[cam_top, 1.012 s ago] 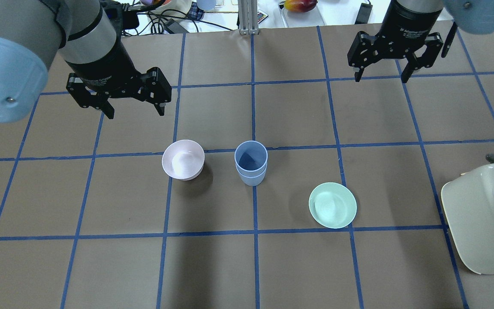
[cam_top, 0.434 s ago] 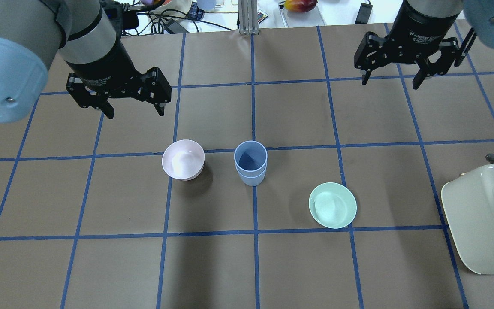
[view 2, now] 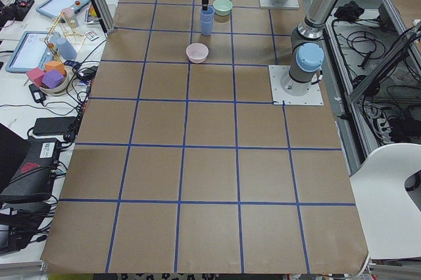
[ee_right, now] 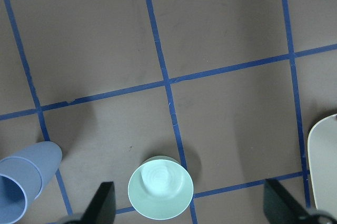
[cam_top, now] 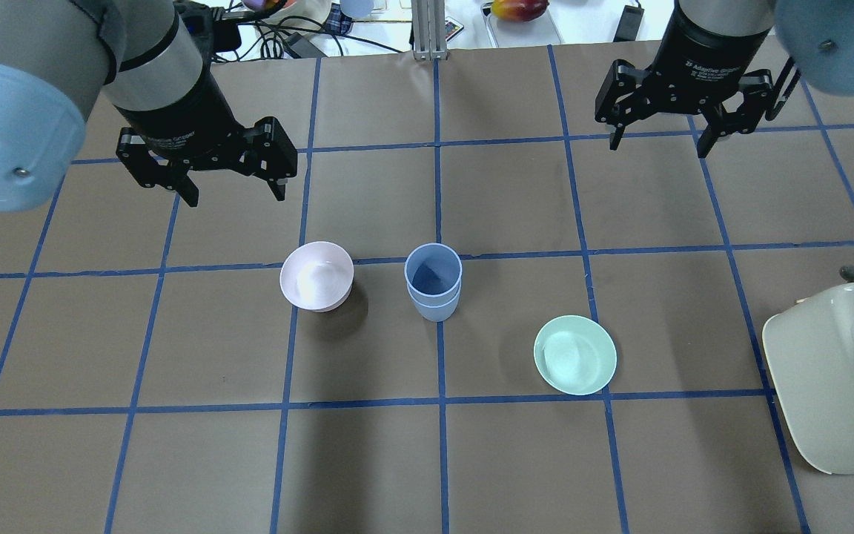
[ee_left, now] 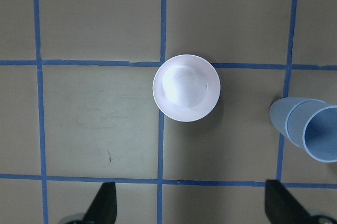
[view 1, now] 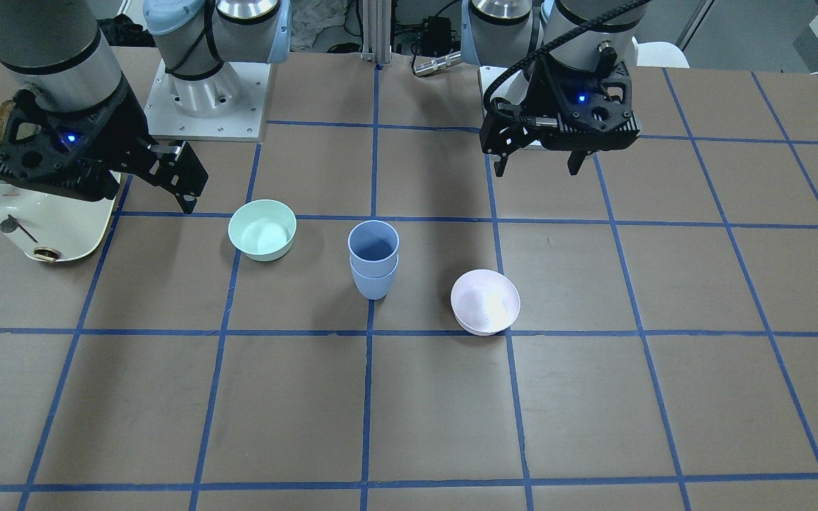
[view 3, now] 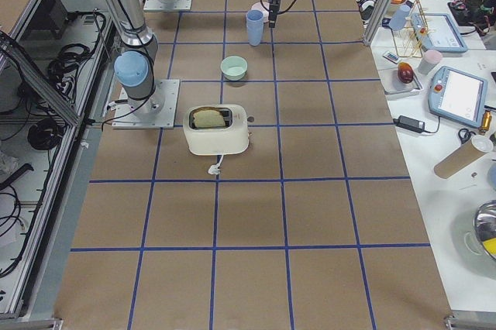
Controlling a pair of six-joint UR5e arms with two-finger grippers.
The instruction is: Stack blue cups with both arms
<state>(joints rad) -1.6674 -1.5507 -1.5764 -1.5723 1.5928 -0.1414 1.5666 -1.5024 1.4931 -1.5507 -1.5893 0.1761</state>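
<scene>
The two blue cups (cam_top: 434, 285) stand nested, one inside the other, upright at the table's middle; they also show in the front view (view 1: 373, 259). My left gripper (cam_top: 234, 194) hangs open and empty above the table, behind and to the left of the cups. Its wrist view shows the stack (ee_left: 308, 129) at the right edge. My right gripper (cam_top: 658, 144) hangs open and empty at the far right. Its wrist view shows the stack (ee_right: 23, 182) at the lower left corner.
A pale pink bowl (cam_top: 316, 275) sits just left of the cups. A mint-green bowl (cam_top: 574, 354) sits to their right and nearer. A cream toaster (cam_top: 835, 371) stands at the table's right edge. Cables and clutter lie beyond the far edge.
My right gripper drifted a little to the right and then back to the left, staying open. The left arm, the cups and the bowls have not moved.
</scene>
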